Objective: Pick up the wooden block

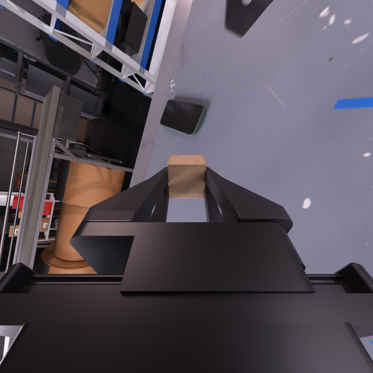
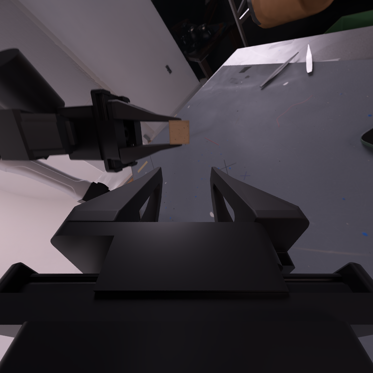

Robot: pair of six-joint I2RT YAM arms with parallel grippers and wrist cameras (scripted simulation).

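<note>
The wooden block (image 1: 186, 177) is a small light-brown cube. My left gripper (image 1: 186, 171) is shut on it, its black fingertips pressed on the block's left and right sides. The block is held above the grey table (image 1: 282, 161). In the right wrist view the left gripper (image 2: 177, 132) comes in from the left with the block (image 2: 179, 132) between its tips, clear of the table (image 2: 262, 161). My right gripper (image 2: 186, 171) is open and empty, below and in front of the held block.
A black phone with a green edge (image 1: 182, 117) lies on the table near its edge; its corner also shows in the right wrist view (image 2: 368, 139). Metal tweezers (image 2: 279, 69) and a white blade-like tool (image 2: 309, 59) lie at the far side. A black object (image 1: 242, 16) sits at the top.
</note>
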